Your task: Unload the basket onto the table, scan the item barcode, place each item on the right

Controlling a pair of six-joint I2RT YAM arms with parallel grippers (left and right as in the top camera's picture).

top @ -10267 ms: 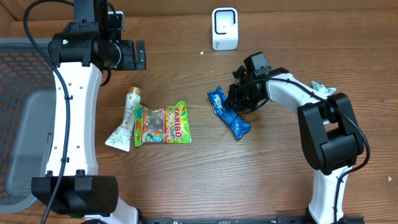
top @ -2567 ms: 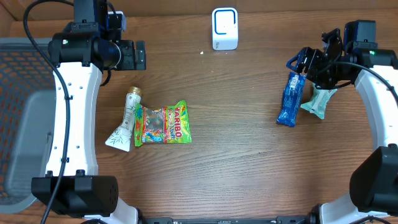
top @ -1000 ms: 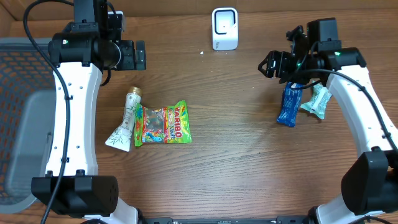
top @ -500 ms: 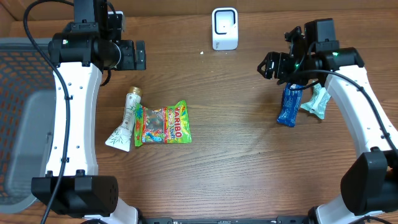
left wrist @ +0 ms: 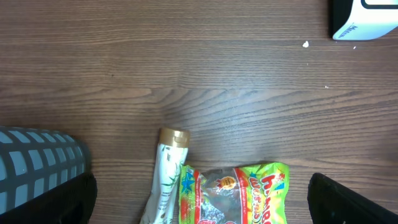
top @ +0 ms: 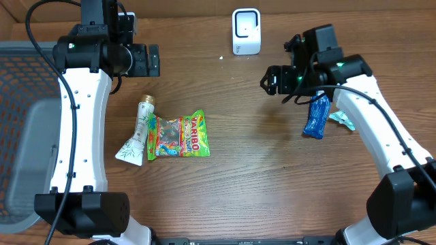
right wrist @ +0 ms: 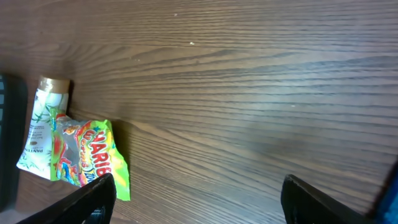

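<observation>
Above the table (top: 272,177), overhead view: scanner (top: 246,31) at 12 o'clock. A candy bag (top: 181,135) and a white tube (top: 138,129) lie touching at 9 o'clock. At 3 o'clock a blue packet (top: 317,116) lies with a teal packet (top: 343,120) just beside it, both partly under the right arm (top: 371,122). At 1 o'clock the right gripper (top: 270,80) hovers between scanner and blue packet, jaws wide apart, holding nothing; its wrist view faces the candy bag. At 10 o'clock the left gripper (top: 153,61) hangs with jaws fully spread, empty. No item is before the scanner. Judged progress: the two packets at 3 o'clock look set aside, possibly scanned, though no barcode can be made out. The candy bag and tube are yet to be lifted and presented.
</observation>
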